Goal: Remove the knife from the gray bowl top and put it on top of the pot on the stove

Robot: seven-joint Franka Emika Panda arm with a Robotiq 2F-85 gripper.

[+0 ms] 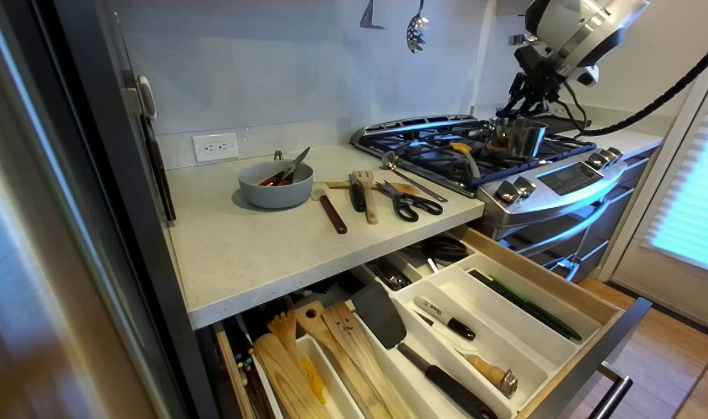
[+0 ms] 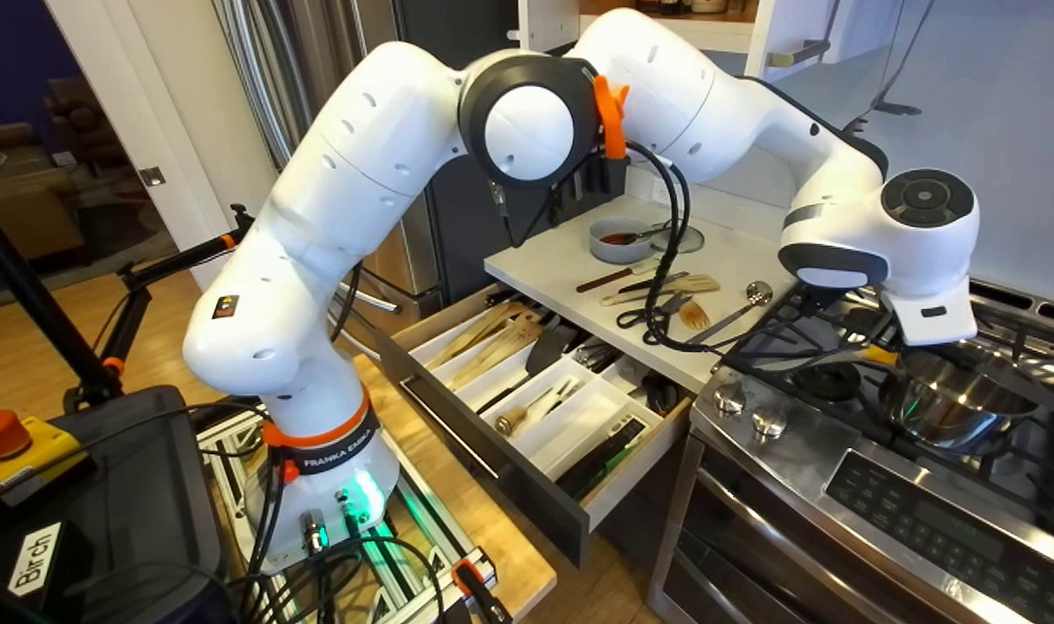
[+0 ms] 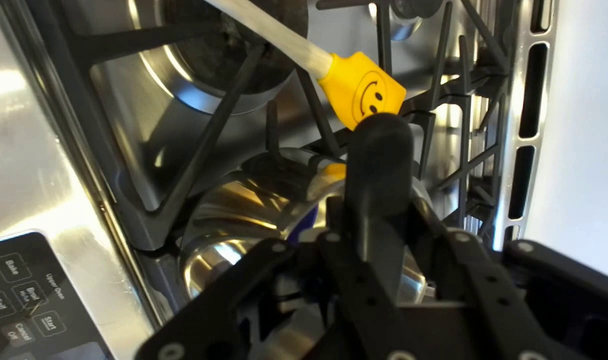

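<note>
One knife (image 1: 286,178) in the gray bowl (image 1: 274,195) — should be light, stiff, maybe slick, so I'd grab the red part. My end effector (image 3: 380,145) looks partly open above the pot (image 1: 526,140).

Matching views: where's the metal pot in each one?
In an exterior view: pot at upper right, on the stove.
In an exterior view: pot toward the right edge, just below mid-height.
Wrist view: pot at lower middle, partly hidden by the gripper.
Shared landmark: yellow-headed spatula, left of the pot in both exterior views, above it in the wrist view.
</note>
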